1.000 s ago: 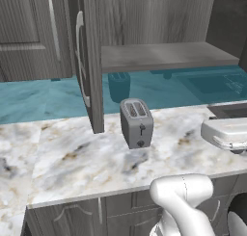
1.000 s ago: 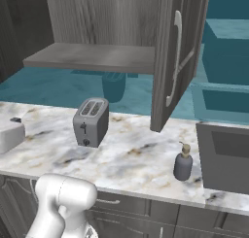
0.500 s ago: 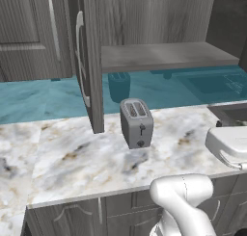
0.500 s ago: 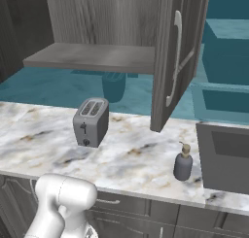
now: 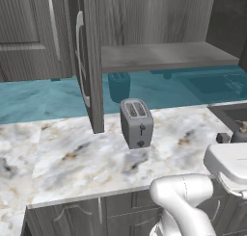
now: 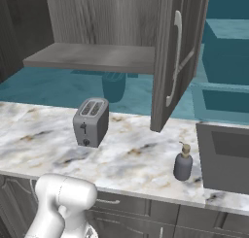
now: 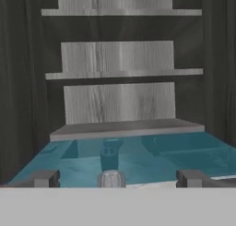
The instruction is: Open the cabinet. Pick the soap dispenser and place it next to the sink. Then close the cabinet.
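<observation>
Even, flat rendered light, soft shadows

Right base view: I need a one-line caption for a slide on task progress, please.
Cabinet doors open, soap dispenser standing on the marble worktop beside the sink, toaster further left.

One toaster (image 6: 91, 121) stands on the marble counter (image 6: 136, 157), and it has two slots. One soap bottle (image 6: 183, 162) stands to the right of the toaster, between it and the single sink (image 6: 224, 158). Above the toaster hangs one cabinet (image 6: 92, 57) with two doors, one (image 5: 89, 61) swung out on the toaster's left and one (image 6: 176, 57) on its right, each bearing one long handle. Inside the cabinet, three shelves (image 7: 124, 128) can be counted, stacked one above another. One further closed door (image 5: 29, 35) sits left of the open cabinet, with one handle of its own.
</observation>
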{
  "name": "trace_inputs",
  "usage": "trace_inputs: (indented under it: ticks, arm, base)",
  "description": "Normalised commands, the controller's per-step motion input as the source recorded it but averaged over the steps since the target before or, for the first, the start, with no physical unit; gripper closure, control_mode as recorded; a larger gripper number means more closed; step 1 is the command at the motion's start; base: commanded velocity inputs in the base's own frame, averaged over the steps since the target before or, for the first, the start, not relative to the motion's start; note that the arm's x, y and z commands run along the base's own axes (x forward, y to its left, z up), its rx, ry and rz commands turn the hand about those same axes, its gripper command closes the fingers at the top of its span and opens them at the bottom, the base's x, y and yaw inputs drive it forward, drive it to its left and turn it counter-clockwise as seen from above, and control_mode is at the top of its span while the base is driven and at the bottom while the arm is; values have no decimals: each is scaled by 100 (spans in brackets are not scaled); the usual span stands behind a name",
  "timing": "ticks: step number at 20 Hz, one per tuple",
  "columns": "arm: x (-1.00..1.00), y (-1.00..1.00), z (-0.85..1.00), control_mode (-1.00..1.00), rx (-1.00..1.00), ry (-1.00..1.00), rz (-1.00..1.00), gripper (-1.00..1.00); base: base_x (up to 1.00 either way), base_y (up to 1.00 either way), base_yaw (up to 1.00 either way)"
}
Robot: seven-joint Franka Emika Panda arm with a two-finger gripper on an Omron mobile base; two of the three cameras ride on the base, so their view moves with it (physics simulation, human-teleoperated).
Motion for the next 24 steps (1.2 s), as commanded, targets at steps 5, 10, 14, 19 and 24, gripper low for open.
trace_inputs:
  ticks: [5, 10, 14, 19, 24]
  arm:
    - [-4, 59, 0, -100, 0, 0, 2, -100]
    - [0, 81, 0, -100, 0, 0, 3, -100]
    - [0, 89, 0, -100, 0, 0, 3, -100]
    - [18, 56, -1, -100, 0, 0, 0, -100]
    - [70, 31, -9, -100, 0, 0, 0, -100]
  base:
    - [0, 0, 0]
    - [0, 0, 0]
    - [0, 0, 0]
    - [0, 0, 0]
    - [0, 0, 0]
